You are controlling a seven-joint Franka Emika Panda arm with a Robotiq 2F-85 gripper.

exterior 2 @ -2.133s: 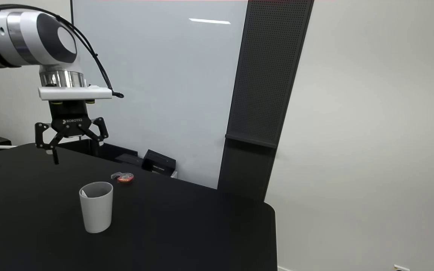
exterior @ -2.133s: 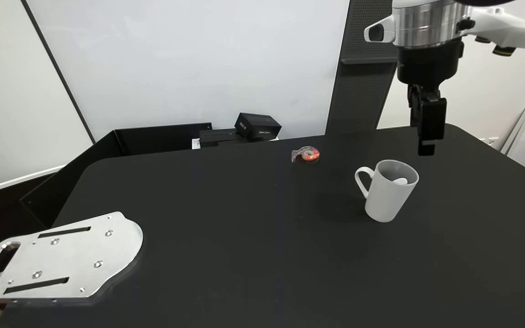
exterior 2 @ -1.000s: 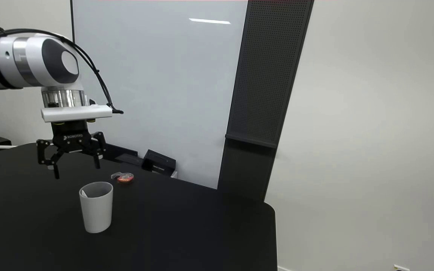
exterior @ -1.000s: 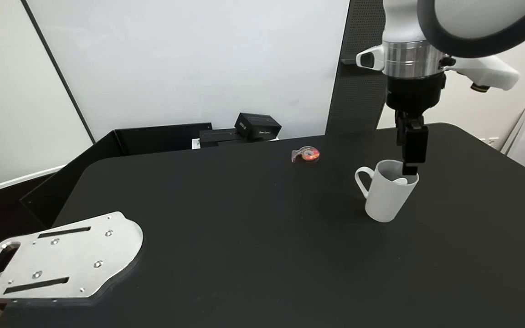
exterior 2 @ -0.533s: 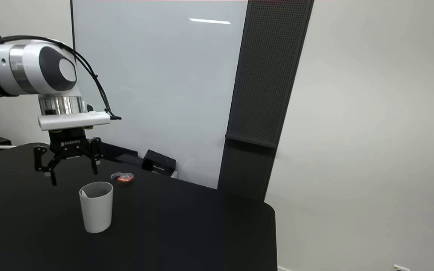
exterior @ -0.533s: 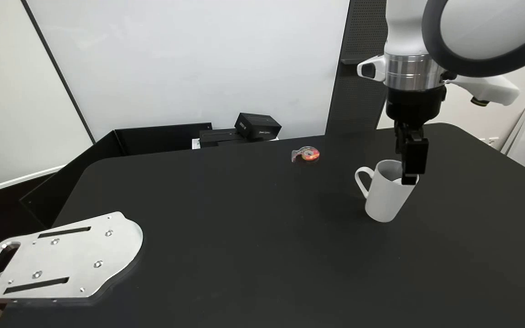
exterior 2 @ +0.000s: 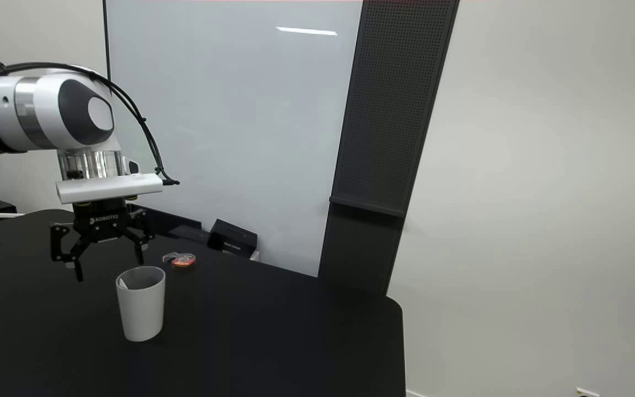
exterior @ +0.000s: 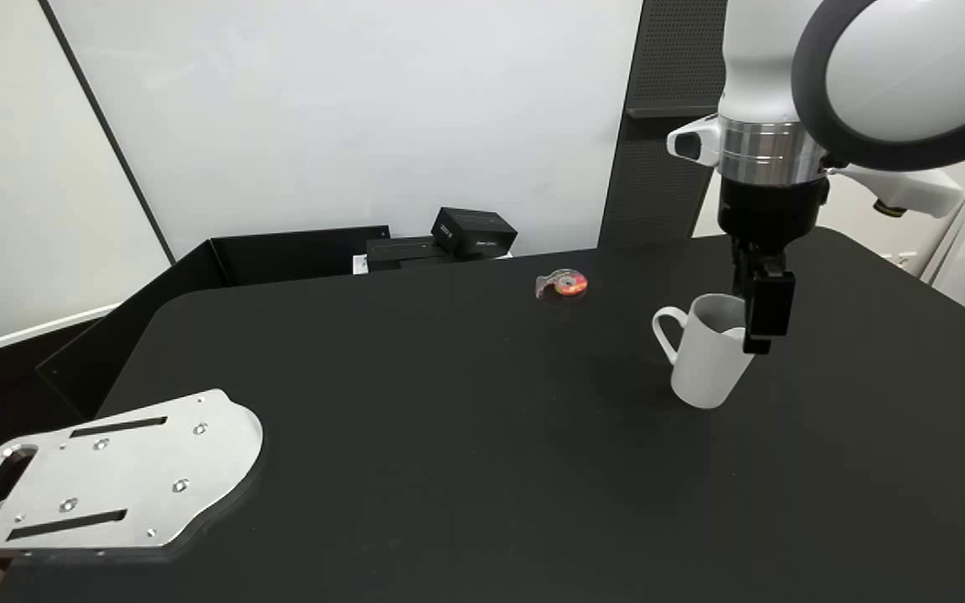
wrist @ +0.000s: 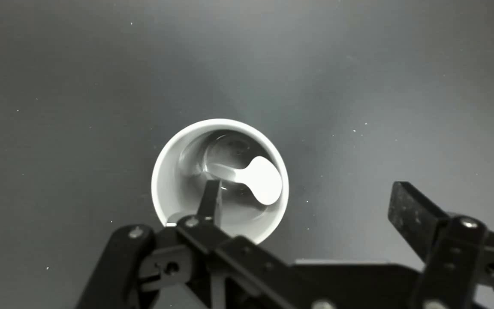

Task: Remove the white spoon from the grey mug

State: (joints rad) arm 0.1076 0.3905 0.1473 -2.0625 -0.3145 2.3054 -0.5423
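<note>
Inside the grey mug (exterior: pixel 705 368), the white spoon (wrist: pixel 265 181) leans bowl-up, off-centre towards 1 finger (wrist: pixel 209 199) of the wide-spread pincer (wrist: pixel 308 184).

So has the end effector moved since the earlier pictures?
Yes: in both exterior views the end effector has come down, closer to the unmoved mug.

In an exterior view, the mug (exterior: pixel 704 368) stands on the bench (exterior: pixel 449 435) toward the far right corner; the tape (exterior: pixel 568 283) lies behind and left of it, near the far edge, with boxes (exterior: pixel 476 233) beyond that edge. The plate (exterior: pixel 131 477) overhangs the left edge. In the wrist view, the spoon (wrist: pixel 264 180) is in the mug; the gripper (wrist: pixel 307 183) stands partly before it.
</note>
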